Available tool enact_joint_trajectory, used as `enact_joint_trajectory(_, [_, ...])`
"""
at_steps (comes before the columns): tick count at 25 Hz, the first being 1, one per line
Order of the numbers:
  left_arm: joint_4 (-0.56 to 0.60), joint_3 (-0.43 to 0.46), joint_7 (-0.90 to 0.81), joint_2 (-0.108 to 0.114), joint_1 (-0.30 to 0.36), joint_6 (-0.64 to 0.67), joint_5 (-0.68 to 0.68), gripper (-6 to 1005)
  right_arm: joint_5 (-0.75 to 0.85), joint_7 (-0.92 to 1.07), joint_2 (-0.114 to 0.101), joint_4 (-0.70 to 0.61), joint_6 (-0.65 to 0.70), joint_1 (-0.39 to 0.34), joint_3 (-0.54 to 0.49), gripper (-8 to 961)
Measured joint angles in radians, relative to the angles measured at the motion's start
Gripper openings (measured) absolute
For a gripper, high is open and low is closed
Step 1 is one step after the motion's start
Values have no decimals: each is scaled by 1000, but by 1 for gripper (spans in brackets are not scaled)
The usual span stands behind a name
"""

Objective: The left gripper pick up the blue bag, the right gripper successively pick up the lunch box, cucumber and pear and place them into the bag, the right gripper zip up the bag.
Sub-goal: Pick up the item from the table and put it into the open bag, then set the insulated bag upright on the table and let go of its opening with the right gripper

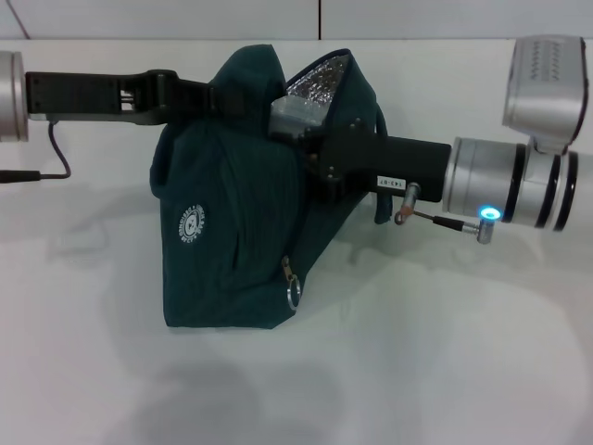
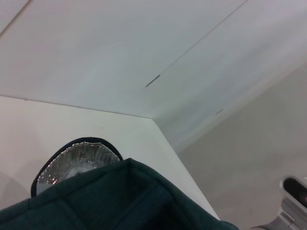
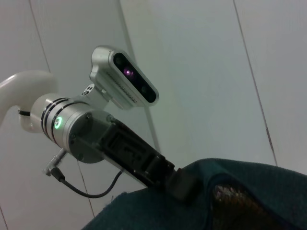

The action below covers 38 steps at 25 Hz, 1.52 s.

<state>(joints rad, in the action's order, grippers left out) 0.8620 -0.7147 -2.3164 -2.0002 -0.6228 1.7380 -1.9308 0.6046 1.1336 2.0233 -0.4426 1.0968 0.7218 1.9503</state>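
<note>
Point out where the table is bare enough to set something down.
Free: the white table in front of the blue bag, and left of it under the left end effector. Crowded: the bag's top, where the right end effector reaches in.

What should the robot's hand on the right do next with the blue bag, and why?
Probably the right gripper should open now and let what it holds go inside the blue bag. It reaches into the open top beside the silver lining, with something clear at its tip, likely the lunch box. The left gripper holds the bag's top edge, so the mouth stays open.
</note>
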Motion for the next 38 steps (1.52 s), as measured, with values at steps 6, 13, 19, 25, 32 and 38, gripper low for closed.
enact_joint_trajectory(6, [0,0,1,0,0,0,1,53,21,-44,-3,-20,76,-40,-57,141])
enact_joint_trajectory(13, [0,0,3,1,2,0,1,53,17,-98,-5,-24,183,-121,-193,245])
enact_joint_trajectory(19, [0,1,2,3,5,1,1,53,19,-116,-28,-21,203,-177,-292,367])
enact_joint_trajectory(25, [0,1,1,4,4,1,1,53,72,-135,-37,15,41,-185,-295,674])
enact_joint_trajectory(32, [-10,1,2,5,5,1,1,53,175,-135,-15,16,-107,-188,-294,734])
enact_joint_trajectory(38, [-26,1,13,7,3,2,1,53,204,-143,-8,7,-225,-144,-286,732])
